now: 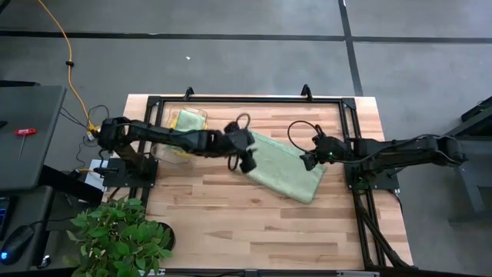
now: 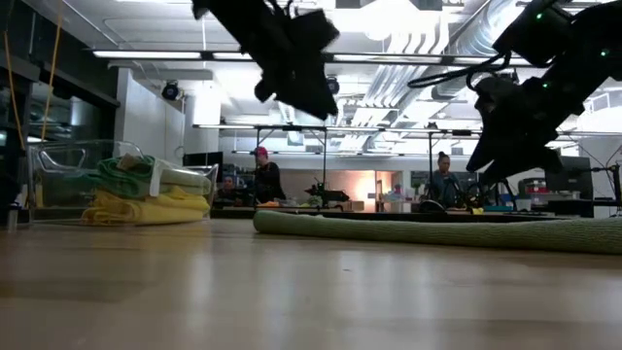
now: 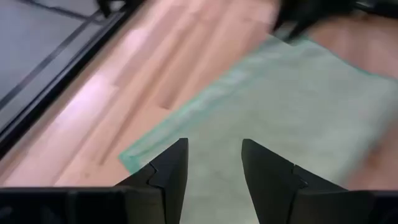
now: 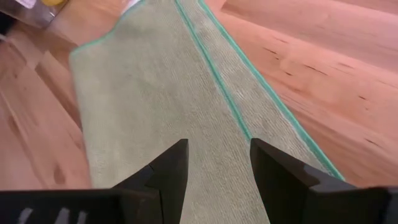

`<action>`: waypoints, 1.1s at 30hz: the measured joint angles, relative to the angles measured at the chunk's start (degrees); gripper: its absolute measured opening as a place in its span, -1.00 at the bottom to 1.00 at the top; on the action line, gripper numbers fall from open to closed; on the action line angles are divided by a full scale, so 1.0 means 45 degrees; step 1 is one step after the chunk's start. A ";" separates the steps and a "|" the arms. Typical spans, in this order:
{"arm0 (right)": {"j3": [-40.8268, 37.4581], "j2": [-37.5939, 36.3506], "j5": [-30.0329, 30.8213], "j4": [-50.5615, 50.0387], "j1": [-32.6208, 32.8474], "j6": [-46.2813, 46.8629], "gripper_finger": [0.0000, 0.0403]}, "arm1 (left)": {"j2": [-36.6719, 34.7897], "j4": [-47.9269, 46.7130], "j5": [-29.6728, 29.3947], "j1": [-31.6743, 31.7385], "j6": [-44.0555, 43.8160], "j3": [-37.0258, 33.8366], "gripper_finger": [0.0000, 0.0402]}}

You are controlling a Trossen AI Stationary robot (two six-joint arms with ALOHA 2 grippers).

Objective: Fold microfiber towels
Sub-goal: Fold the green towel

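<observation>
A pale sage green towel (image 1: 284, 169) lies flat on the wooden table, right of the middle. One teal-hemmed edge lies on top of it, just inside the other (image 4: 214, 74), so it looks folded over. My left gripper (image 1: 241, 160) is open above the towel's left end (image 3: 155, 149). My right gripper (image 1: 307, 160) is open above the towel's right part (image 4: 161, 93). In the low view both grippers, left (image 2: 292, 87) and right (image 2: 496, 146), hang clear above the towel (image 2: 437, 231). More towels, yellow and green, lie stacked in a clear bin (image 2: 117, 185).
The clear bin (image 1: 184, 127) stands at the table's far left, under my left arm. A black frame (image 1: 350, 104) runs around the table's far part. A leafy plant (image 1: 119, 238) stands off the near left corner. Bare wood (image 1: 254, 231) lies on the near side.
</observation>
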 joint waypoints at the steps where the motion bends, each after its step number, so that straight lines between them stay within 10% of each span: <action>1: 0.0000 0.0152 -0.0005 0.0078 0.0000 0.0000 -0.18 | 0.0095 0.0036 0.0062 0.0269 -0.0159 0.0018 -0.30; 10: 0.0000 0.1502 -0.0385 0.0613 0.0034 0.0590 -0.18 | 0.2273 -0.0444 0.3385 0.1552 -0.1908 0.0012 -0.30; 21: 0.0174 0.2097 -0.0489 -0.0312 0.0034 0.1875 -0.18 | 0.3829 -0.2120 0.3548 0.0673 -0.1016 0.0052 -0.30; 33: 0.2176 0.3222 0.0699 -0.1543 -0.0807 -0.1257 -0.18 | 0.3761 -0.1906 0.4863 -0.0919 -0.3403 0.0025 -0.30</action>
